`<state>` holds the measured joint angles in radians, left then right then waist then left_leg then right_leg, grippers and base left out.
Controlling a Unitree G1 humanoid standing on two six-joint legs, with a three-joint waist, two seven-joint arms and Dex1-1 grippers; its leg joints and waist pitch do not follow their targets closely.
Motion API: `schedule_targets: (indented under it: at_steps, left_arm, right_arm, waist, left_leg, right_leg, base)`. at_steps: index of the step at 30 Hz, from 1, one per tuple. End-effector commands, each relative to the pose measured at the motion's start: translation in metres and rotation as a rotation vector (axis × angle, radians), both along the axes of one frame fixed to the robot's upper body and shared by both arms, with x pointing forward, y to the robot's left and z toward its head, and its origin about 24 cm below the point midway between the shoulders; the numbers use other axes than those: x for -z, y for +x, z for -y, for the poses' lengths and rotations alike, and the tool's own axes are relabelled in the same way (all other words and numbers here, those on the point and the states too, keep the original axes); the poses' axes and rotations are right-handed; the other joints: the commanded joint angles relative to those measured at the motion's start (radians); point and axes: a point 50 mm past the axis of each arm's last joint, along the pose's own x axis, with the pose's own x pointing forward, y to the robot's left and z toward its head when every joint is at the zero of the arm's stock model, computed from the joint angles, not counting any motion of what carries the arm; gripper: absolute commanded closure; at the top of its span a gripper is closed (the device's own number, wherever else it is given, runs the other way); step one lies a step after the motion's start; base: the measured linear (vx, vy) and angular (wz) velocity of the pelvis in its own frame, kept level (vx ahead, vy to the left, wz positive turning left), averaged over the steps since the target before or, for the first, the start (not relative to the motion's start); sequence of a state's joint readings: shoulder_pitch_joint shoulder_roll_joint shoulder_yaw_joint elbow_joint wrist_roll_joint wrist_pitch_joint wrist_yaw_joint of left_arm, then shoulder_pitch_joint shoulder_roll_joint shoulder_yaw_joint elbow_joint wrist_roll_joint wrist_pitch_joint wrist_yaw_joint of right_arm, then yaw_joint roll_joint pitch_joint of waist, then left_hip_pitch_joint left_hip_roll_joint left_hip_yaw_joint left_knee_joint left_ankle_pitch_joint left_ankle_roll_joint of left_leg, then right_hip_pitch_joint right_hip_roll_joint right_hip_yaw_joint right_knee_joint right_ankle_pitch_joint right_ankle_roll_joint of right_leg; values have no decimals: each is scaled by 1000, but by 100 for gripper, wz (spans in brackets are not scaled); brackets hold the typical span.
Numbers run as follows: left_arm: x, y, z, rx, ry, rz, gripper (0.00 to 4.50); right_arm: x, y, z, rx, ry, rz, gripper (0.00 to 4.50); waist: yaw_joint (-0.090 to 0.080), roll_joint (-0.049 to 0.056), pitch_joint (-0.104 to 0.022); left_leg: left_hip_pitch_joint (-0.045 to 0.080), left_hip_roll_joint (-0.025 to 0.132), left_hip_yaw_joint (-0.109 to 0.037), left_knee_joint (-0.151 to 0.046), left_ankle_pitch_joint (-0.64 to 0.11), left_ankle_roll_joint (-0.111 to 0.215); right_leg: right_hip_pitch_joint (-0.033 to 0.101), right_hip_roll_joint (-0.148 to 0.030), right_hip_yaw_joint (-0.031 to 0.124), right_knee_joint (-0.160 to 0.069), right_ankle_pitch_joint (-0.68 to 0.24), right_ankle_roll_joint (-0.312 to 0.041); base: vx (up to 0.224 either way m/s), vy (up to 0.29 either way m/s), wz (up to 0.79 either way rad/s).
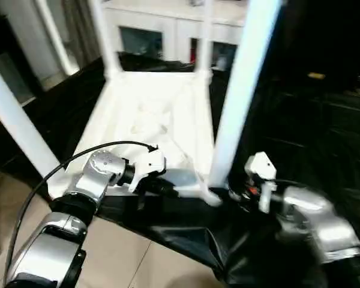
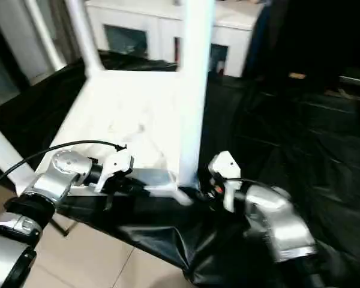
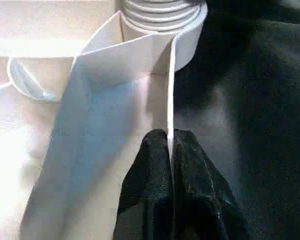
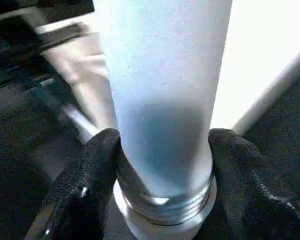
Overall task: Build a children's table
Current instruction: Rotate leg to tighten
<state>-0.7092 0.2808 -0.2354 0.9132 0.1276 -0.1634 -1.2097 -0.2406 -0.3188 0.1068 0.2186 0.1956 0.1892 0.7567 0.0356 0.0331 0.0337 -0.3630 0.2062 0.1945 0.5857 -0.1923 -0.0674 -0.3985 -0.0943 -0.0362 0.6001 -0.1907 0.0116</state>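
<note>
Right claw (image 4: 162, 165) clamped round leg (image 1: 240, 96) at its threaded base, left claw (image 3: 171, 165) pinching tabletop (image 1: 150, 114) rim: twist leg square, no cross-threading.

No legible text, label, brand, number or sign can be read in any view. No marking is discernible on any item shown.

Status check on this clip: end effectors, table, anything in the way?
Left end effector pinched shut on tabletop rim. Right end effector closed around near leg at its threaded base. Nothing obstructing.
</note>
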Motion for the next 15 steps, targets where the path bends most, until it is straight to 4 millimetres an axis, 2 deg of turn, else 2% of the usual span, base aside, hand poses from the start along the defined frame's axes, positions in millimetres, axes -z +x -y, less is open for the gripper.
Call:
schedule_targets:
  at_steps: [1, 2, 3, 4, 5, 6, 7, 9, 10, 11, 12, 14, 15]
  left_arm:
    - [9, 2, 14, -105, -49, 16, 450]
    - [9, 4, 19, -144, -63, 21, 450]
    - [12, 9, 33, -244, -68, 38, 450]
    - [12, 10, 37, -269, -65, 44, 450]
    - [12, 10, 37, -269, -65, 44, 450]
    - [13, 12, 43, -305, -62, 48, 450]
    - [13, 13, 48, -330, -63, 50, 450]
    - [14, 13, 62, -340, -56, 54, 450]
    - [13, 13, 64, -330, -54, 58, 450]
    - [11, 13, 66, -315, -57, 60, 450]
    - [11, 13, 66, -305, -57, 54, 450]
    - [11, 12, 65, -279, -63, 48, 450]
    - [11, 12, 64, -277, -61, 46, 450]
  right_arm:
    - [22, -2, -3, 73, -94, -73, 199]
    - [26, -1, -6, 112, -106, -78, 199]
    - [29, 3, -14, 233, -105, -74, 199]
    - [30, 4, -16, 267, -100, -74, 199]
    - [30, 4, -16, 267, -100, -74, 199]
    - [31, 7, -21, 325, -93, -79, 199]
    - [31, 9, -25, 372, -85, -90, 200]
    - [29, 14, -46, 385, -51, -91, 200]
    - [27, 15, -52, 360, -43, -71, 200]
    - [24, 16, -56, 344, -22, -48, 200]
    - [22, 16, -56, 343, -9, -41, 156]
    - [19, 17, -55, 346, 27, -34, 153]
    - [18, 17, -54, 349, 29, -32, 133]
  waist:
    - [1, -21, -41]
    - [-1, -22, -41]
    - [-1, -19, -39]
    - [-6, -18, -36]
    - [-6, -18, -36]
    - [-9, -21, -38]
    - [-8, -19, -38]
    - [-13, -18, -35]
    - [-14, -16, -37]
    - [-15, -14, -37]
    - [-14, -13, -40]
    - [-13, -11, -43]
    - [-13, -12, -43]
  left_leg:
    - [7, 14, -9, -75, -269, 10]
    - [9, 13, -10, -75, -282, 10]
    - [10, 13, -10, -76, -284, 8]
    - [16, 10, -12, -81, -321, -8]
    - [16, 10, -12, -81, -321, -8]
    - [14, 8, -14, -82, -326, -6]
    - [16, 8, -15, -82, -330, -4]
    - [15, 4, -15, -83, -351, 3]
    - [19, 3, -19, -83, -363, 1]
    - [17, 4, -20, -85, -368, 3]
    - [15, 6, -21, -88, -360, 8]
    - [16, 9, -19, -91, -338, 18]
    - [14, 8, -18, -92, -330, 21]
  right_leg:
    - [36, -39, 23, -88, -353, -185]
    - [34, -39, 24, -93, -386, -171]
    - [34, -39, 26, -95, -393, -165]
    - [26, -37, 23, -101, -452, -146]
    - [26, -37, 23, -101, -452, -146]
    - [28, -36, 23, -107, -476, -123]
    - [26, -36, 23, -107, -483, -119]
    - [22, -36, 23, -114, -534, -99]
    - [20, -37, 21, -118, -560, -86]
    - [22, -37, 20, -121, -560, -78]
    - [26, -38, 20, -119, -531, -81]
    - [29, -38, 20, -117, -457, -102]
    - [31, -37, 19, -116, -436, -110]
  base:
    - [0, 0, 0]
    - [0, 0, 0]
    - [0, 0, 0]
    - [0, 0, 0]
    - [0, 0, 0]
    - [0, 0, 0]
    - [0, 0, 0]
    - [0, 0, 0]
    - [0, 0, 0]
    - [0, 0, 0]
    - [0, 0, 0]
    - [0, 0, 0]
    - [0, 0, 0]
